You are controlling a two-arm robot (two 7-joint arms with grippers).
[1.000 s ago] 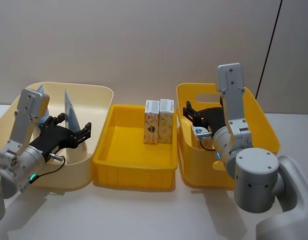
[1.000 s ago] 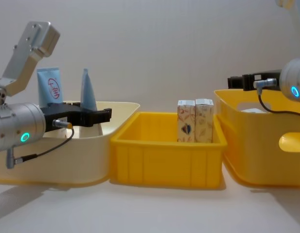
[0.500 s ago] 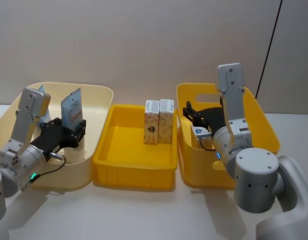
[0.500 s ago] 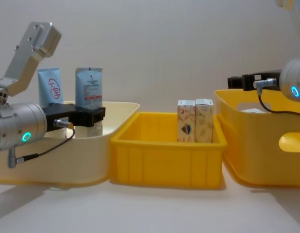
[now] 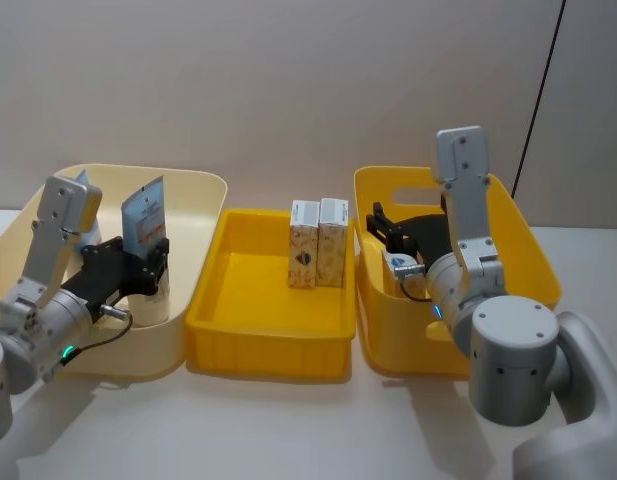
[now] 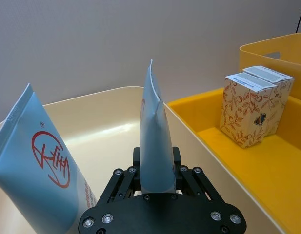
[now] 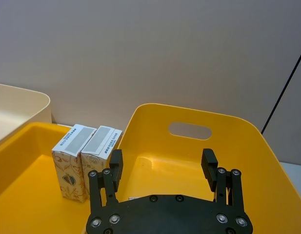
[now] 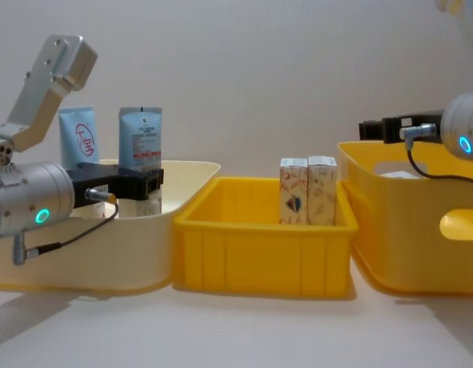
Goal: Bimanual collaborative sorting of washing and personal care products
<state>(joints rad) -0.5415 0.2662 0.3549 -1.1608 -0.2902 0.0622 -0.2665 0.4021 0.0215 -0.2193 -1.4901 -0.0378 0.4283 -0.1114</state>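
My left gripper (image 5: 153, 262) (image 8: 148, 182) is shut on a red-banded light-blue tube (image 5: 144, 215) (image 8: 140, 138) that stands upright inside the cream bin (image 5: 203, 190). The left wrist view shows this tube (image 6: 154, 141) edge-on between the fingers. Beside it leans a second tube with a red circle logo (image 6: 43, 165) (image 8: 77, 138). Two pale cartons (image 5: 318, 242) (image 8: 307, 190) (image 7: 87, 158) stand side by side at the back of the middle yellow bin (image 5: 268, 355). Over the right yellow bin (image 5: 533, 250) hangs my right gripper (image 5: 383, 225) (image 7: 161, 163), open and holding nothing.
A small white item (image 5: 398, 263) (image 8: 397, 175) lies inside the right yellow bin, below the right gripper. The three bins stand in a row, touching, on a pale table (image 5: 288, 430). A grey wall runs behind them.
The left gripper, wide open one second ago, has shut on the red-banded tube, which now shows its broad face to the head view. The right arm has not moved.
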